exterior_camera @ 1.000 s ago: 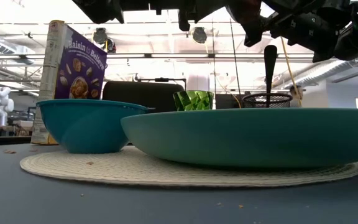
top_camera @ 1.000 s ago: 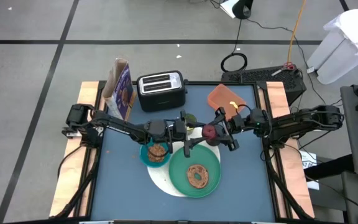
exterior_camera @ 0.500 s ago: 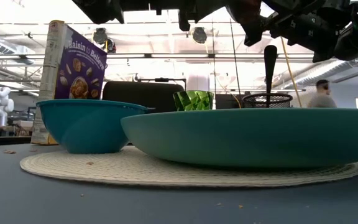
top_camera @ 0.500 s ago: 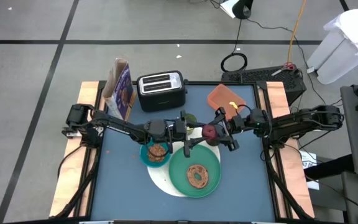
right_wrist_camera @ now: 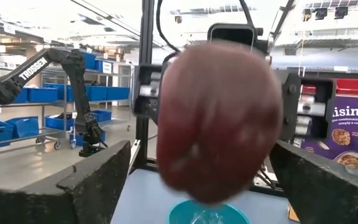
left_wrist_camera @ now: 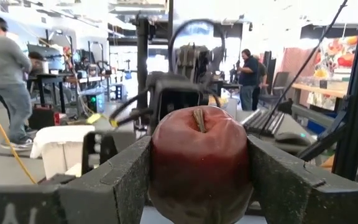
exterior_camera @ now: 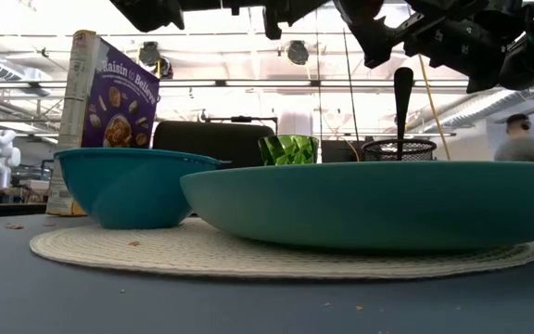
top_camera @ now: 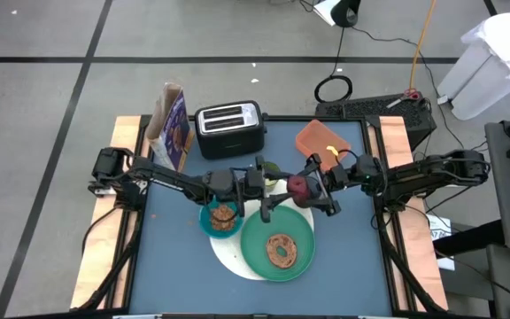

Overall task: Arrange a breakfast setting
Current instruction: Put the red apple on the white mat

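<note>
The dark-red fruit (left_wrist_camera: pixel 199 163) hangs in the air between the 2 arms, above the white round disc (top_camera: pixel 230 252). The left gripper (left_wrist_camera: pixel 197 180) clamps it, while the right gripper (right_wrist_camera: pixel 211 180) stands apart around it, probably a handover.

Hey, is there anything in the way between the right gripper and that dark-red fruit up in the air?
Nothing visible. The dark-red fruit sits right between the open fingers of the right gripper, with a gap on each side. The left gripper clamps it from the opposite side, above the table.
</note>
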You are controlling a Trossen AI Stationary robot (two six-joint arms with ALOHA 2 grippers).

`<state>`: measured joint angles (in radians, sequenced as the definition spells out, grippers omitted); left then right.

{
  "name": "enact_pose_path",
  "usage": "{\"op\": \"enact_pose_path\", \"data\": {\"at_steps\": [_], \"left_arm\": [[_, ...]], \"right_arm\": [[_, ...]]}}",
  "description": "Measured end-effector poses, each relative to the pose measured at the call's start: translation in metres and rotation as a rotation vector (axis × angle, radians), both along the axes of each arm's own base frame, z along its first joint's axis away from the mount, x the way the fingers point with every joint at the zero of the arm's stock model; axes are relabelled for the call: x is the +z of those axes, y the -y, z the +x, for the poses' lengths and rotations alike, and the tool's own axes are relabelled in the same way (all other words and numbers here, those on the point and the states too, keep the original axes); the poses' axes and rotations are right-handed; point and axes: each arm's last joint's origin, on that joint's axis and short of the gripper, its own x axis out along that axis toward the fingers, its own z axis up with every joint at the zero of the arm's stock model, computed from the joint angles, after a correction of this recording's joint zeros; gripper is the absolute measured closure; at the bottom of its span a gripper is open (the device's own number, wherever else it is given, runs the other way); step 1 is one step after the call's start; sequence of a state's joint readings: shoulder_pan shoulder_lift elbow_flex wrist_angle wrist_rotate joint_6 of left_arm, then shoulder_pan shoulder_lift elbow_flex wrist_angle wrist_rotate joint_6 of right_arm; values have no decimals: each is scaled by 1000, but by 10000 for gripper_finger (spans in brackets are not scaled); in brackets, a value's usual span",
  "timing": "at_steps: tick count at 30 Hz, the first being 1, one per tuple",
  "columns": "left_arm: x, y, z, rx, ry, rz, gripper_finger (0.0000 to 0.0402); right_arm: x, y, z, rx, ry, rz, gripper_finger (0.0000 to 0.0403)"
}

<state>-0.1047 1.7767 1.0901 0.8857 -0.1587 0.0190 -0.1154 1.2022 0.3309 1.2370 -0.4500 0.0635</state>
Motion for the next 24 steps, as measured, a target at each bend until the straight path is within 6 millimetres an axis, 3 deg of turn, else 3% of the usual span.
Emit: {"op": "enact_pose_path", "data": {"at_steps": [6,19,24], "left_arm": [[27,-2,-16,1,-7,3,158],[89,-8,-77,17,-78,44,158],[99,-12,-94,94,-113,63,158]], "right_arm": [[-1,0,0,-1,-7,2,22],[-1,1,0,-5,-14,-2,23],[-1,1,0,-6,-14,-1,23]]}}
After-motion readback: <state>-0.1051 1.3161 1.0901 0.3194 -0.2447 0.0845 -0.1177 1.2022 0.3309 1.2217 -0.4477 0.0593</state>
